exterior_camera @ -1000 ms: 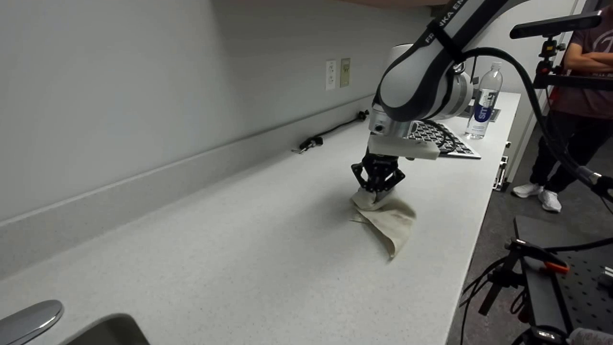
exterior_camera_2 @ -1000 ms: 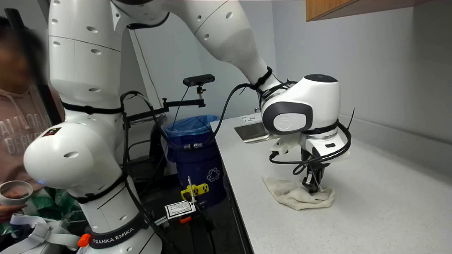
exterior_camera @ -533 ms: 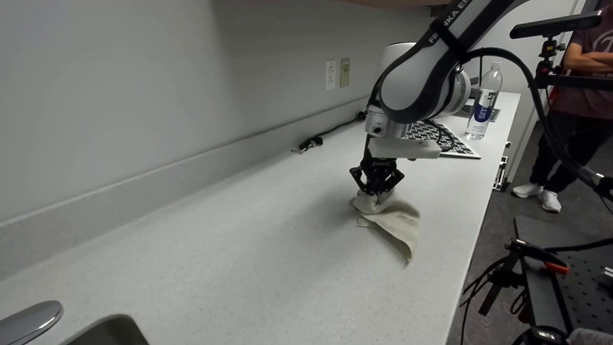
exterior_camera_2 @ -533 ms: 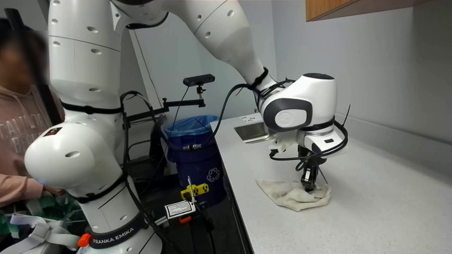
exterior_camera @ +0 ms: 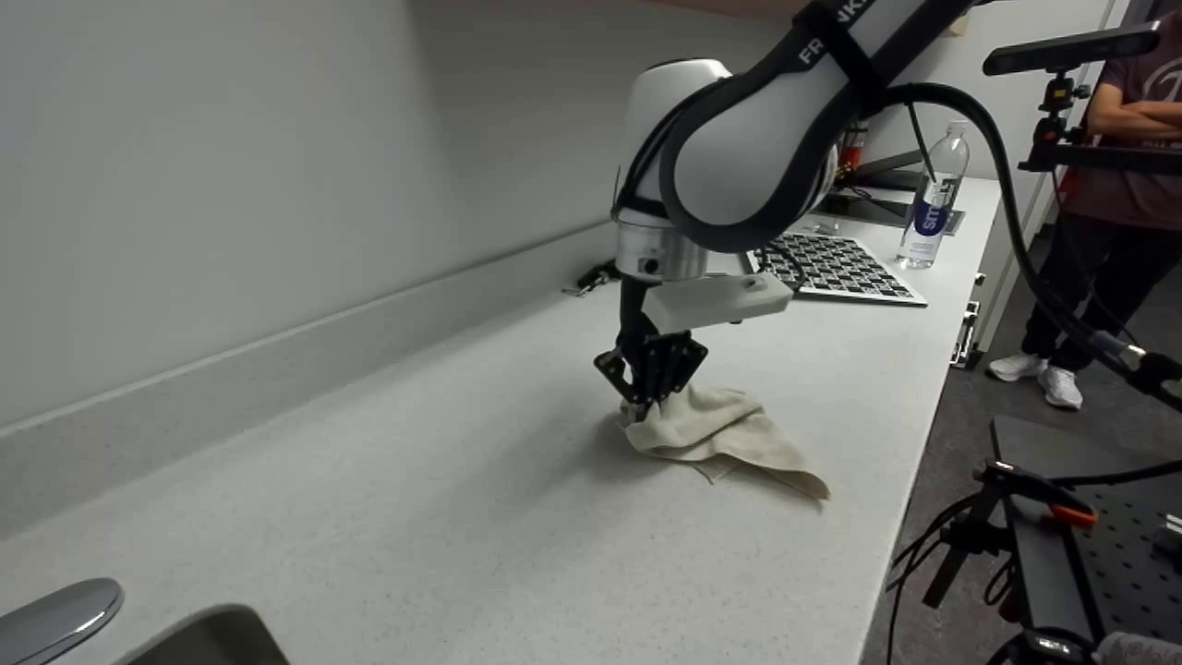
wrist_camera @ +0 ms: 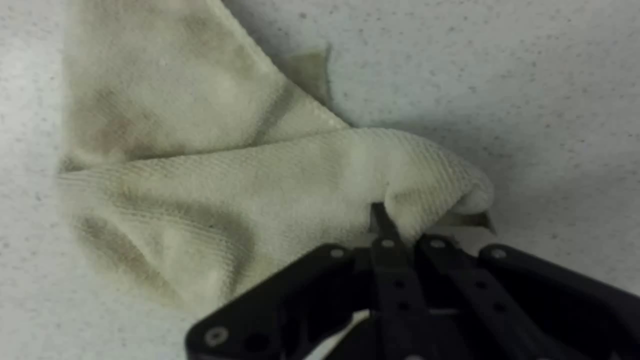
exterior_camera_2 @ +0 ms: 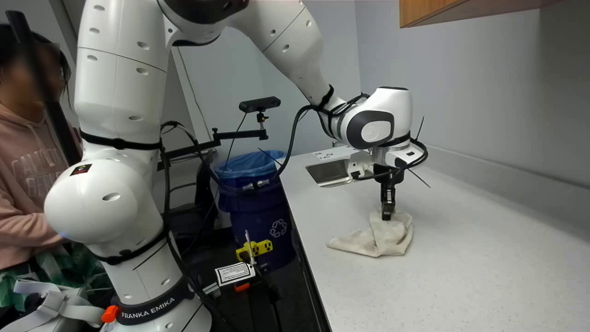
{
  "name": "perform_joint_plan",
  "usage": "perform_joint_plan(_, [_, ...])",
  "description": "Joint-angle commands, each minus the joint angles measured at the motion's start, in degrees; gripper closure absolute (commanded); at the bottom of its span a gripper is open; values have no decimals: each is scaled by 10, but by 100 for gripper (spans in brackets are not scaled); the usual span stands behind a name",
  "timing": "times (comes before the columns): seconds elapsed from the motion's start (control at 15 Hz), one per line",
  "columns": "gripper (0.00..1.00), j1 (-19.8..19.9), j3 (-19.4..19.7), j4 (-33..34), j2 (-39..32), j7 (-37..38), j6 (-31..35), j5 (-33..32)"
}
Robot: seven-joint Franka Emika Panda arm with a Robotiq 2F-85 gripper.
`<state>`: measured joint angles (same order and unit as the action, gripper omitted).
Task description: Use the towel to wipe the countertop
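1. My gripper (exterior_camera: pixel 639 408) pointed down at the countertop (exterior_camera: pixel 462 554), its fingers (wrist_camera: pixel 395 270) pinched tight on a fold of the towel (wrist_camera: pixel 280 190).
2. The towel lay rumpled on that surface, bunched at the grip, with 1 corner trailing toward the front edge (exterior_camera: pixel 912 480); a strip of countertop separated corner from edge in both exterior views.
3. Toward the wall (exterior_camera: pixel 277 166) I had a wider band, running from the grip to the low backsplash (exterior_camera: pixel 277 376).
4. My longest run was the stretch of countertop reaching to the sink (exterior_camera_2: pixel 328 172), with a chrome fixture (exterior_camera: pixel 60 619) beside the basin.
5. Beyond the wrist (exterior_camera: pixel 656 251), a checkered board (exterior_camera: pixel 840 268) lay flat in an exterior view, a bottle (exterior_camera: pixel 934 212) upright just beside it, near the front edge.
6. Close to the backsplash, a small black item (exterior_camera: pixel 598 274) lay partly hidden behind my arm (exterior_camera: pixel 748 175).
7. The arm's black cable (exterior_camera: pixel 1004 175) ran out past the front edge, and a wooden cabinet (exterior_camera_2: pixel 461 11) jutted overhead from the wall.
8. Off the countertop were a blue bin (exterior_camera_2: pixel 251 207), a mounted camera (exterior_camera_2: pixel 259 104), a person in pink (exterior_camera_2: pixel 27 147) and a person with folded arms (exterior_camera: pixel 1127 199).
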<state>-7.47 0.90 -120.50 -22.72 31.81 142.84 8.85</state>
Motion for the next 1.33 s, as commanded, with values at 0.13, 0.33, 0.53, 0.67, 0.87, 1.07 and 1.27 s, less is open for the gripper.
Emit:
perform_joint_plan(0.13, [99, -36, -4, 95, -21, -10, -36, -54])
perform_joint_plan(0.33, [99, -50, -9, 116, -4, -16, -22, -73])
perform_joint_plan(0.53, [99, -61, -6, 114, 24, -14, 10, -96])
perform_joint_plan(0.67, [99, -62, 0, 108, 32, -5, 25, -115])
perform_joint_plan(0.87, [99, -43, -1, 104, 16, -15, 17, -98])
perform_joint_plan(1.07, [99, -29, -3, 109, -17, -22, -2, -82])
perform_joint_plan(1.27, [99, -29, 1, 128, -52, -20, -25, -87])
